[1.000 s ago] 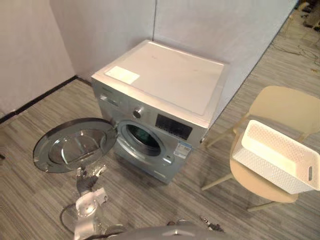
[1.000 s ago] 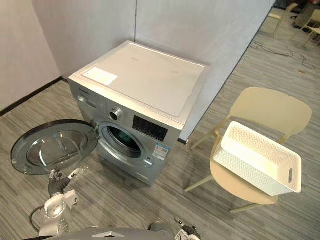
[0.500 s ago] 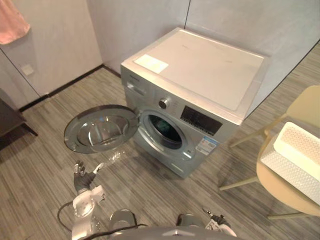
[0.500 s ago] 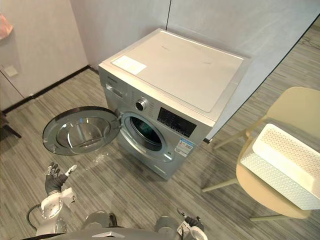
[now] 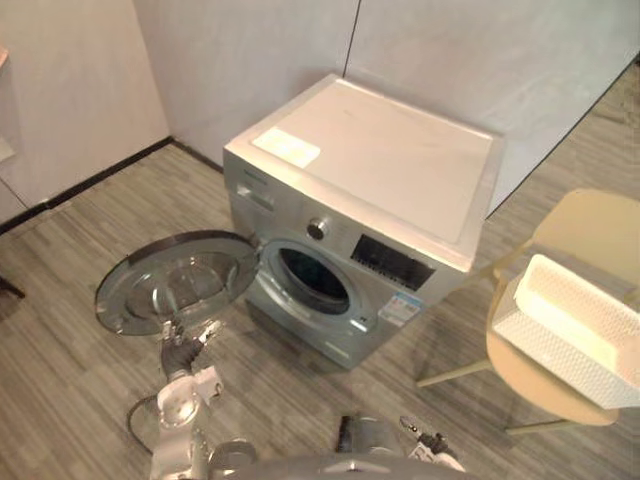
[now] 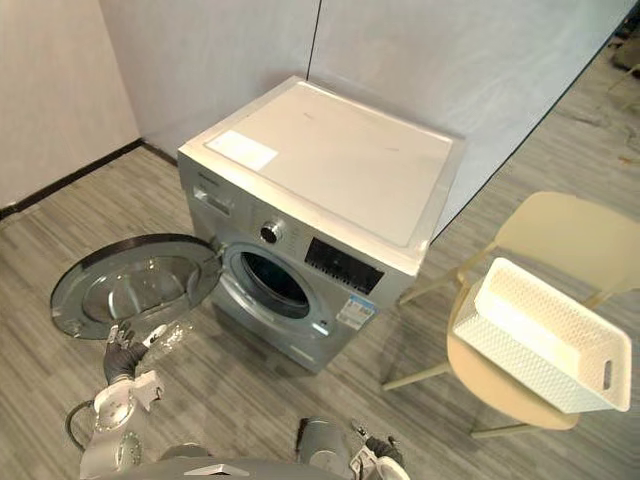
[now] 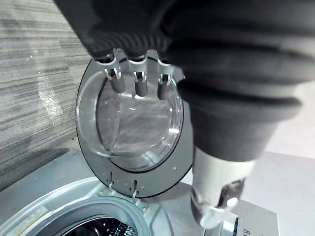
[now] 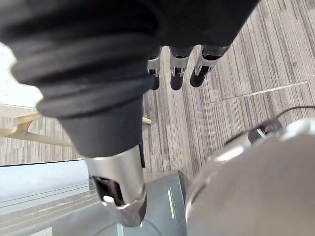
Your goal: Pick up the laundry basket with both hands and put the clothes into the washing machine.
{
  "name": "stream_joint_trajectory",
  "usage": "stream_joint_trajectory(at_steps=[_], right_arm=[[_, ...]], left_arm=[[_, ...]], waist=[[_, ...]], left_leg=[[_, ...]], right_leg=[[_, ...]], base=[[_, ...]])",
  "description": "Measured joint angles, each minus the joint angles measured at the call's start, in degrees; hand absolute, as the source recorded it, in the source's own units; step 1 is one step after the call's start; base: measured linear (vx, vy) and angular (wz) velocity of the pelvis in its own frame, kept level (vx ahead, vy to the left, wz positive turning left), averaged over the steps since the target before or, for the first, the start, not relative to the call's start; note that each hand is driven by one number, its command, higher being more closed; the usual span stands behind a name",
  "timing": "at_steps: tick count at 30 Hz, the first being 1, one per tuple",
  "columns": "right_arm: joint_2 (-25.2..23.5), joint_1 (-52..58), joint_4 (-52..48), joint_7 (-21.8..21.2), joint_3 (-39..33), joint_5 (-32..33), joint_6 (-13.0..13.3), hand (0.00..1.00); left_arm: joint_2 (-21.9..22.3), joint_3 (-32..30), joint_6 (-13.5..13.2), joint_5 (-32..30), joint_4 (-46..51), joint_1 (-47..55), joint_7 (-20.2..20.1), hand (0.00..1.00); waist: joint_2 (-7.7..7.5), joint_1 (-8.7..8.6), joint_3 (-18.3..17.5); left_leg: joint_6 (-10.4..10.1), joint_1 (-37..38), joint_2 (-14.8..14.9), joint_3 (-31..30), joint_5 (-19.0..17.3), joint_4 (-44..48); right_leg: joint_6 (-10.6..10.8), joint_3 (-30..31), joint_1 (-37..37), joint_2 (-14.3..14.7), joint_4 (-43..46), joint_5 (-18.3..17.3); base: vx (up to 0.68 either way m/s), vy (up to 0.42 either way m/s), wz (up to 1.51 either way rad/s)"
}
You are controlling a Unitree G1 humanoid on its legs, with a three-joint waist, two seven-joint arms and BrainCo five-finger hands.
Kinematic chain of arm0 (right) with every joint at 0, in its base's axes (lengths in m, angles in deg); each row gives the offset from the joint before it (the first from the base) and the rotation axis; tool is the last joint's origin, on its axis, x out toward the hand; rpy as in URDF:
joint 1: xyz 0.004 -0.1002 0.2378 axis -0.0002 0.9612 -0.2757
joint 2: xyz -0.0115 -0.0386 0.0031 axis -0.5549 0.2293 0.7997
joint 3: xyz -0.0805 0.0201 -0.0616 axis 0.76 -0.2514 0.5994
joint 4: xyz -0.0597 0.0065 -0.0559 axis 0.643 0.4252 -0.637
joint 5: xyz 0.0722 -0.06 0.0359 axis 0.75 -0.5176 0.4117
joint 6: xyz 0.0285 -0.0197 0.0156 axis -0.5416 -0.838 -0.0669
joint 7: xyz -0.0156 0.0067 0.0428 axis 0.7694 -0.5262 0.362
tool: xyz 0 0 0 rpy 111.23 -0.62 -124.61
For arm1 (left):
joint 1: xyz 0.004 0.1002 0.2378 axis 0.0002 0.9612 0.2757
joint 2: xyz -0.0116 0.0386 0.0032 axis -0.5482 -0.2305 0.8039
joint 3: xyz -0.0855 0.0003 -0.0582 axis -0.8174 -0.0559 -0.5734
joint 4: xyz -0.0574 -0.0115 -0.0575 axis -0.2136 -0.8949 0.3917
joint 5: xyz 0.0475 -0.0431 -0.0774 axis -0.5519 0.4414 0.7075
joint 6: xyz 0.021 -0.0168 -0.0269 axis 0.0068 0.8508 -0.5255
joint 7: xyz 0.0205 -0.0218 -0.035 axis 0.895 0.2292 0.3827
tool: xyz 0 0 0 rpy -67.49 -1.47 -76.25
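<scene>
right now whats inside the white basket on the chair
The laundry basket on the chair shows bare white inner walls, no clothes visible; its near wall hides part of the bottom.

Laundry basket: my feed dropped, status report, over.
Left hand open, near the open door of the washing machine. Right hand open, empty. Laundry basket untouched, tilted on the chair.

Washing machine: was silver-grey in front, white on top, with a black display panel.
Door: had a dark grey rim and clear glass.
Laundry basket: was white, its walls a fine lattice of holes.
Chair: was pale cream-yellow.
Floor: was grey with thin darker streaks.
Wall: was plain pale grey.
Skirting: was black.
Left hand: had silver fingers with dark tips and a dark ribbed cover.
</scene>
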Motion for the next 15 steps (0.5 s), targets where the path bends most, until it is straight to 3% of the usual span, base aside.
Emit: stream_joint_trajectory(at_steps=[1,2,4,5,10,15], right_arm=[[0.1,0.5,0.1,0.0,0.1,0.0,0.0,0.00],[0.3,1.3,0.2,-0.1,0.5,-0.1,-0.1,0.00],[0.8,1.1,0.0,-0.1,-0.7,-0.1,0.3,0.00],[1.1,0.8,0.0,0.0,-0.9,-0.2,0.2,0.00],[0.3,0.1,0.0,0.0,-0.8,-0.3,0.0,0.00],[0.5,0.4,0.1,0.0,-0.8,-0.5,-0.3,0.00]], left_arm=[[0.0,0.3,0.1,-0.5,0.0,0.1,-0.1,0.00],[0.0,0.3,0.2,-1.2,-0.5,-0.2,-0.1,0.00],[0.0,0.9,0.7,-1.7,0.0,0.2,-0.2,0.00],[0.0,0.8,0.6,-2.3,0.4,0.0,-0.1,0.00],[0.0,0.0,0.5,-2.6,0.4,-1.7,0.5,0.00],[-1.9,-8.3,0.5,-3.3,2.6,-3.5,3.8,0.00]], waist=[[-0.56,-0.25,-0.3],[-2.10,-0.38,-0.9],[0.90,-0.06,-0.8],[1.50,0.45,-1.0],[1.30,0.62,-1.6],[0.83,0.54,-2.1]], left_leg=[[-0.5,-0.7,-0.8,-0.9,0.0,0.3],[-1.4,-1.1,-2.5,-2.5,-0.9,1.6],[-1.9,-1.1,-0.3,-3.0,-0.9,1.6],[-2.0,0.3,0.5,-2.6,-0.7,-0.1],[-1.8,1.9,0.8,-2.3,0.5,-3.7],[-1.7,0.4,0.0,-1.8,0.6,-4.2]], right_leg=[[-0.9,0.7,0.7,1.8,-7.7,0.5],[-3.1,0.6,3.1,1.3,-14.7,2.0],[-3.4,-0.9,5.2,3.1,-17.9,3.0],[-3.8,-1.0,6.3,4.3,-19.1,3.2],[-4.2,-1.1,7.6,5.5,-21.3,3.6],[-3.5,0.1,7.3,5.2,-25.0,6.0]], base=[[0.29,-0.194,0.68],[0.31,-0.193,0.52],[0.27,-0.131,0.16],[0.20,-0.097,-0.02],[0.08,-0.049,-0.02],[-0.05,0.056,-0.08]])
